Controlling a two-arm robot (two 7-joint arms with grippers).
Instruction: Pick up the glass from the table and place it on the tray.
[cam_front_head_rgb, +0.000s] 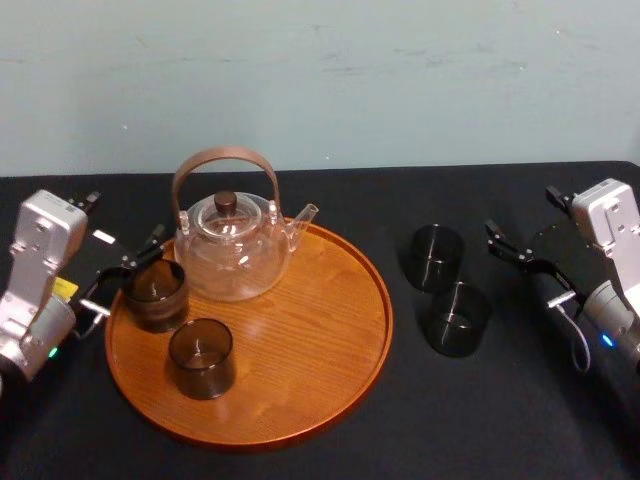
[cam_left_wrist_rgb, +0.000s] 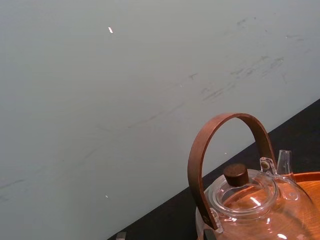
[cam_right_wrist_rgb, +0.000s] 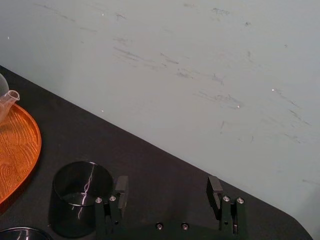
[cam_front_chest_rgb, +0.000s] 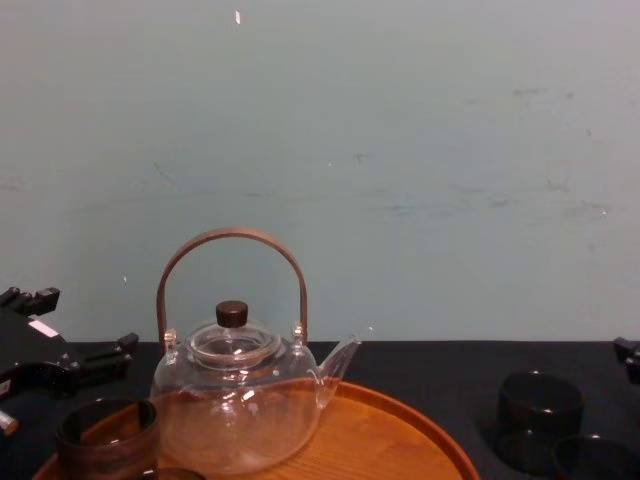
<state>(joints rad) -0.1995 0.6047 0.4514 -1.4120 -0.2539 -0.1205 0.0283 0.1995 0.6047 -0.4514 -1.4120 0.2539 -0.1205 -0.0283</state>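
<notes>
The round wooden tray (cam_front_head_rgb: 300, 390) carries a clear glass teapot (cam_front_head_rgb: 232, 250) and two dark glasses. One glass (cam_front_head_rgb: 155, 293) stands at the tray's left rim, and it also shows in the chest view (cam_front_chest_rgb: 105, 430). My left gripper (cam_front_head_rgb: 122, 275) is open right beside it, its fingers spread wide at the glass's left side. The other glass (cam_front_head_rgb: 201, 357) stands nearer the front. Two more dark glasses (cam_front_head_rgb: 437, 257) (cam_front_head_rgb: 460, 318) stand on the black table right of the tray. My right gripper (cam_front_head_rgb: 528, 266) (cam_right_wrist_rgb: 167, 187) is open and empty, just right of the farther glass (cam_right_wrist_rgb: 80, 195).
The black table (cam_front_head_rgb: 420, 430) ends at a pale wall behind. The teapot's tall brown handle (cam_left_wrist_rgb: 225, 150) rises close to my left wrist. Bare cloth lies in front of the tray and between the tray and the right-hand glasses.
</notes>
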